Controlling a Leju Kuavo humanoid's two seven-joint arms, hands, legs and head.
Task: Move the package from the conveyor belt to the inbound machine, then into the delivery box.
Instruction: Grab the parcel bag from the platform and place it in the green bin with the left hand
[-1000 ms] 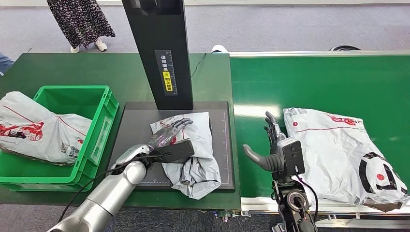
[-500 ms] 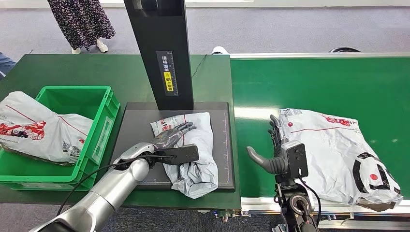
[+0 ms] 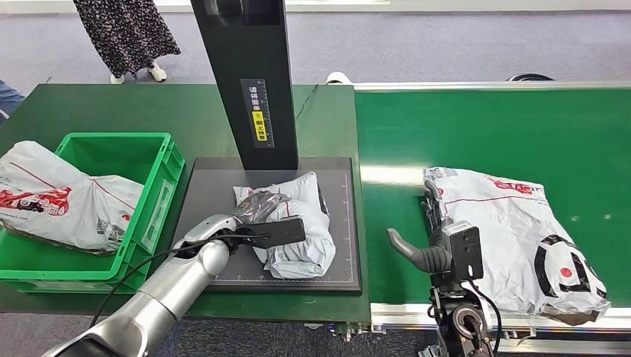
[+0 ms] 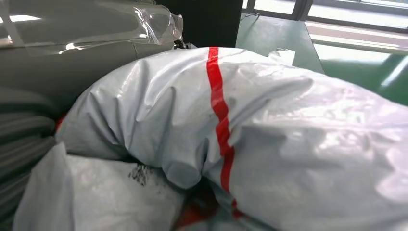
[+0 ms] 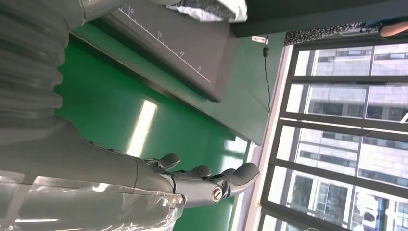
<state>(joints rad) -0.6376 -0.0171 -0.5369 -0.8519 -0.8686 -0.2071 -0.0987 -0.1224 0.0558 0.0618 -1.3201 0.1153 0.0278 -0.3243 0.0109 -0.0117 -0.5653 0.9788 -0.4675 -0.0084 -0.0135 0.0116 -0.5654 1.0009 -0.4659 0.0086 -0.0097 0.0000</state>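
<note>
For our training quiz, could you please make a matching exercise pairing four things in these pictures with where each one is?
Things:
1. small package
2. large package
3. bagged parcel
4. right hand

Places:
A. in the green crate
B. on the conveyor belt
C. on the black scanner plate, under the left hand
D. open, beside the large package's edge

Pairs: 1-C, 2-B, 3-A, 4-D

Ruler numbers 10, 15, 20 along the inbound machine's platform [image 5: 192,53] edge; Chinese label with yellow patch on its black column [image 3: 257,111], too small to read.
</note>
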